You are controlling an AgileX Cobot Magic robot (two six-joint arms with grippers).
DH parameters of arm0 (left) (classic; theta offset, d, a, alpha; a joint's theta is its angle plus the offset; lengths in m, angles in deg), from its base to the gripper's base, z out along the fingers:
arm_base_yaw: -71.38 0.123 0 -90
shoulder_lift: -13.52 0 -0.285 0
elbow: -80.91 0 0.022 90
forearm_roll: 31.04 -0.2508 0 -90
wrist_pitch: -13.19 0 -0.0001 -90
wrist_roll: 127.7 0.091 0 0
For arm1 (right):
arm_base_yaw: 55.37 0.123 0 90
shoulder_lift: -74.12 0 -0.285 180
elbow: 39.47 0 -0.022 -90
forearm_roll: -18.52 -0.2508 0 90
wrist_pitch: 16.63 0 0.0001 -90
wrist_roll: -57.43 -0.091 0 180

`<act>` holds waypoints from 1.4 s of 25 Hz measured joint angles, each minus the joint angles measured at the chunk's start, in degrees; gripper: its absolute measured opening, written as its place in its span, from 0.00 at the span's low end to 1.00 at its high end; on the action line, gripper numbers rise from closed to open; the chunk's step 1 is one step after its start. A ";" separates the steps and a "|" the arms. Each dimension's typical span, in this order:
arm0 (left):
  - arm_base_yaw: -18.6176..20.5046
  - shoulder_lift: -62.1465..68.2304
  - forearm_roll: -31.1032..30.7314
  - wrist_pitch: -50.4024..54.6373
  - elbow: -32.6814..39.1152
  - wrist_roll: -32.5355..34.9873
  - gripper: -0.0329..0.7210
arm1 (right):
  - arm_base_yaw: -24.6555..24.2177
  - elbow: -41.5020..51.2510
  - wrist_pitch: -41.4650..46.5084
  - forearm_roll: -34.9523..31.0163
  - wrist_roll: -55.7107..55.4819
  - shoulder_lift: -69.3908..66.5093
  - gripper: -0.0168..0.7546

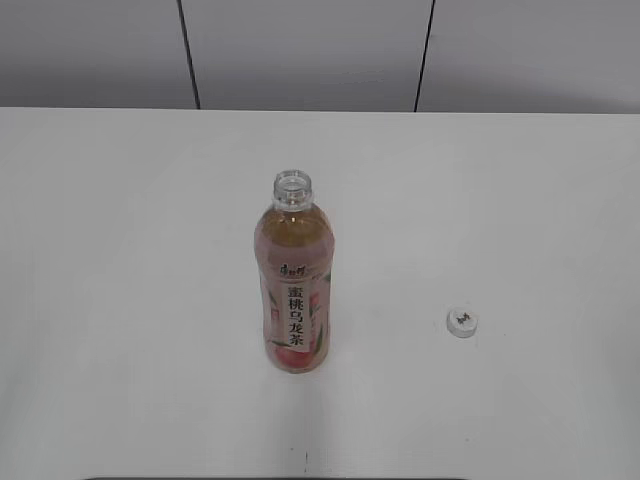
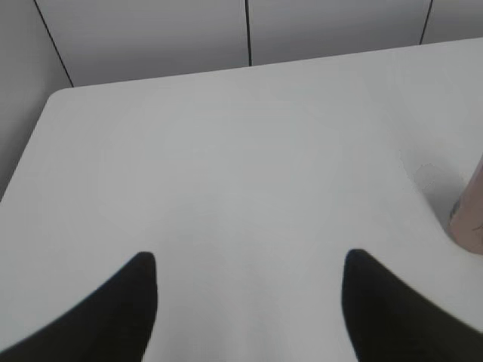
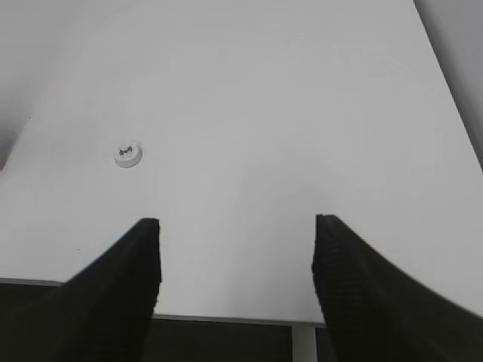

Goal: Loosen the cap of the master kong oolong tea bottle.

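The left gripper (image 2: 249, 302) hangs above the worktop (image 1: 120, 250) with its jaws wide apart and nothing between them; only the two dark fingers (image 2: 124, 317) show at the bottom of the left wrist view. The right gripper (image 3: 235, 279) is posed the same way, jaws wide and empty, its ribbed fingers (image 3: 121, 294) hovering over the worktop's near edge. Neither arm appears in the exterior view.

Ahead of the left jaws the worktop runs bare to its rounded far corner, and open surface lies all round them. Ahead of the right jaws the white surface is likewise clear out to the right-hand edge.

The worktop is plain white and backed by a grey panelled wall (image 1: 300, 50) with dark seams.

The bottle (image 1: 294, 290) stands upright, well off to the right of the left jaws, only a sliver of it showing at the frame's edge there. Its mouth is open. The cap (image 1: 462, 321) lies on the worktop, apart from the bottle, ahead and left of the right jaws.
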 joint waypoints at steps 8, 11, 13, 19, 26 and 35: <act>0.00 -0.28 -0.12 0.02 0.00 0.00 0.65 | 0.00 0.00 -0.06 0.05 0.00 0.17 0.65; -1.78 -0.28 -0.12 0.02 0.00 0.00 0.65 | 0.00 0.00 -0.06 0.05 -0.05 0.17 0.65; -2.90 -0.28 -0.12 0.02 0.00 0.00 0.64 | 0.00 0.00 -0.06 0.05 -0.05 0.17 0.65; -2.82 -0.28 -0.16 0.02 0.00 0.00 0.63 | 0.00 0.00 -0.06 0.05 -0.05 0.17 0.65; -2.68 -0.28 -0.16 0.02 0.00 0.00 0.61 | 0.00 0.00 -0.06 0.05 -0.05 0.17 0.65; -2.68 -0.28 -0.16 0.02 0.00 0.00 0.61 | 0.00 0.00 -0.06 0.05 -0.05 0.17 0.65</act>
